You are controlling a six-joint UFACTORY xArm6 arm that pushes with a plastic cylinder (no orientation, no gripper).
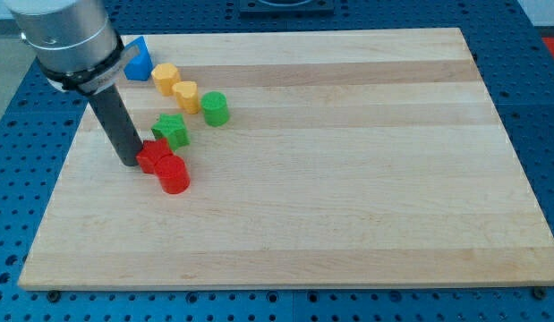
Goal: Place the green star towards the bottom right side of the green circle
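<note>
The green star (171,130) lies on the wooden board at the view's upper left. The green circle (215,108) stands up and to the right of it, a small gap apart. My tip (131,161) rests on the board to the lower left of the green star, touching the left side of a red block (153,156). The rod rises from the tip toward the view's top left.
A second red block (174,174) touches the first at its lower right. Two yellow blocks (166,77) (185,94) lie above the green star. A blue triangle (138,61) sits near the board's top left corner, partly hidden by the arm.
</note>
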